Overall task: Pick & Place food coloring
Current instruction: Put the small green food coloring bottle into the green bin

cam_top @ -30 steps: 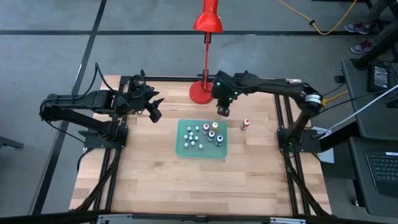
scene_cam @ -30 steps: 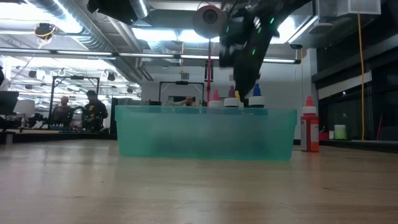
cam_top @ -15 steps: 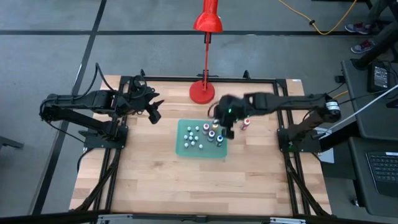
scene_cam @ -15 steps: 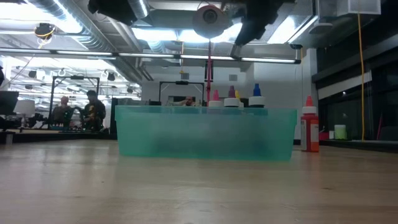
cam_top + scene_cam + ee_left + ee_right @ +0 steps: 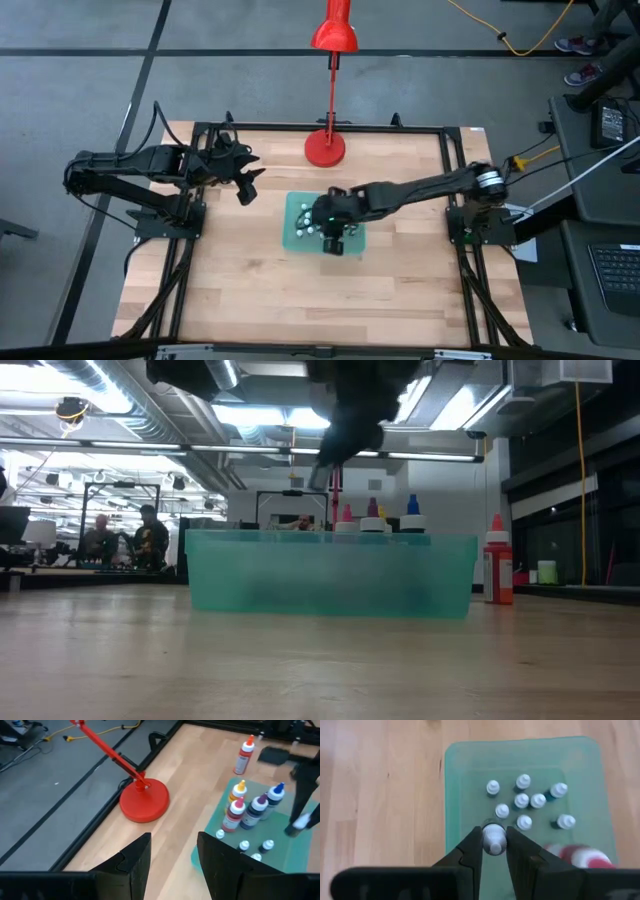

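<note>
A small white-capped food coloring bottle is clenched between the fingers of the right gripper, which is held above the translucent green plastic tray. Just ahead of it, eight more white-capped bottles are seen standing in the tray. The left gripper is held released, well apart above the wooden desk.

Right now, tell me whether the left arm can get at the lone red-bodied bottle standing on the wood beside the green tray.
Probably not easily: the left claw waits at the table's far left, and the green tray and right arm lie between it and the red-bodied bottle.
</note>
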Robot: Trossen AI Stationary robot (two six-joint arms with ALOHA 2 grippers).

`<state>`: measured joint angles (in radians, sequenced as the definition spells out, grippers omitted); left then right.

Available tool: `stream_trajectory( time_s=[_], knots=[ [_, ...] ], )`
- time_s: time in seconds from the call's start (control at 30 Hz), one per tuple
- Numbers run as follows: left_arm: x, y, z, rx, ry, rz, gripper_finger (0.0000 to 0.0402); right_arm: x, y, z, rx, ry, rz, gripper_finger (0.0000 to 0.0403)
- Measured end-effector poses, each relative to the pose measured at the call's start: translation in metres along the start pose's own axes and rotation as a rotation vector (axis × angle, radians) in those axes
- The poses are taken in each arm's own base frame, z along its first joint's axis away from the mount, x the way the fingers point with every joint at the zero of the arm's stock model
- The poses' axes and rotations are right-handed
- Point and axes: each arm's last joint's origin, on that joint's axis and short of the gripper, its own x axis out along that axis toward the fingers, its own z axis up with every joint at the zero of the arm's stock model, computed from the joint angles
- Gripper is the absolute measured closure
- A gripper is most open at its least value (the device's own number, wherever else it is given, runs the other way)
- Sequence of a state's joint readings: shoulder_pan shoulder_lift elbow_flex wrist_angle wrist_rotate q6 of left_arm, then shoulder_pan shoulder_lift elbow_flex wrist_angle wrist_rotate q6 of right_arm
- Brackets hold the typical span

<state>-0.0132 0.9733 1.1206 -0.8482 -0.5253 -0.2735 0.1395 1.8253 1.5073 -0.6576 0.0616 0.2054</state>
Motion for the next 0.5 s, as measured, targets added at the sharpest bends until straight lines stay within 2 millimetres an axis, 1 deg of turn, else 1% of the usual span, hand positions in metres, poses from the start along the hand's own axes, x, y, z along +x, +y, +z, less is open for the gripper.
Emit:
stream_trajectory(
  time_s=[0.13,0.23,0.37,0.5],
  knots=[
    [0.0,-0.001,0.0,0.008,0.006,-0.023,0.0245,0.019,0.006,0.018,-0.011,0.073,-0.014,0.0327],
    [0.0,-0.001,-0.001,0.01,0.011,-0.022,0.0245,0.033,0.007,0.023,-0.033,0.16,-0.031,0.0327],
    [0.0,0.0,-0.002,0.017,0.022,-0.018,0.0245,0.049,0.01,0.025,-0.043,0.213,-0.013,0.0327],
    [0.0,0.0,-0.003,0.021,0.029,-0.016,0.0245,0.067,0.01,0.019,-0.038,0.262,0.007,0.0327]
  ],
)
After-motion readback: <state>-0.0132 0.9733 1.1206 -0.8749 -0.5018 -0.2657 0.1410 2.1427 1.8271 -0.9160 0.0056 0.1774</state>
